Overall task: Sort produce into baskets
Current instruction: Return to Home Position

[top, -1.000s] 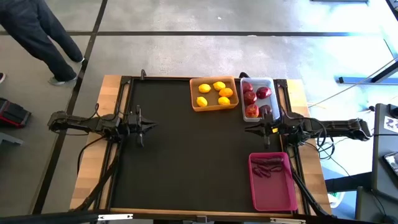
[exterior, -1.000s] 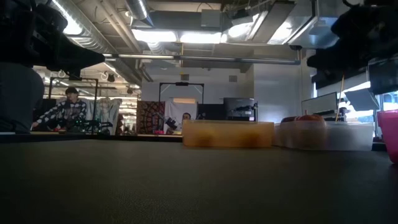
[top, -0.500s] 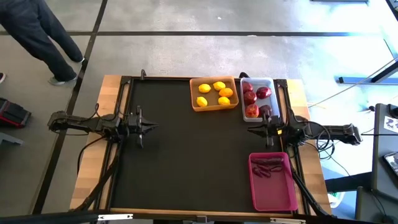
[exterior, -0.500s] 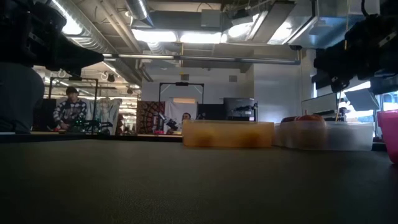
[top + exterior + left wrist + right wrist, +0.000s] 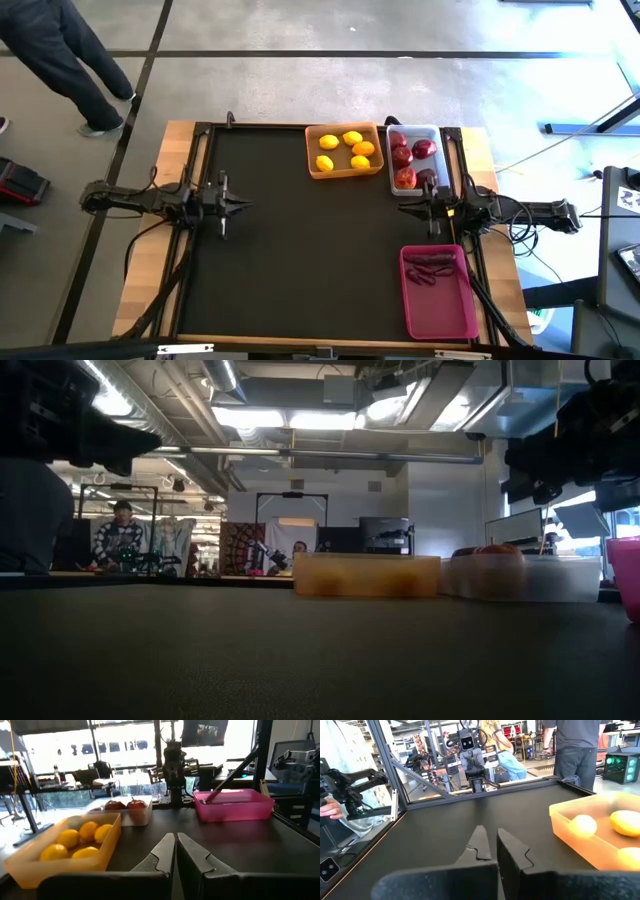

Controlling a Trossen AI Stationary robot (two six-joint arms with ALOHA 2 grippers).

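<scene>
Several yellow lemons [image 5: 352, 138] and an orange-tinted citrus [image 5: 364, 149] lie in the orange tray [image 5: 312, 152] at the table's far edge. Red apples [image 5: 402, 157] lie in the white tray [image 5: 437, 135] to its right. Dark purple pieces [image 5: 430, 268] lie in the far end of the pink tray [image 5: 440, 305] at the near right. My left gripper [image 5: 246, 204] hovers at the table's left side, shut and empty; it also shows in the left wrist view [image 5: 175, 845]. My right gripper [image 5: 402, 209] hovers between the white and pink trays, shut and empty; it also shows in the right wrist view [image 5: 491, 840].
The black mat [image 5: 300, 250] lies bare between the two arms and toward the near edge. A person [image 5: 60, 60] stands on the floor beyond the table's far left corner. Other people show in the room behind.
My right arm has drawn back a little toward the table's right edge and then held still. The produce and trays have stayed where they were.
</scene>
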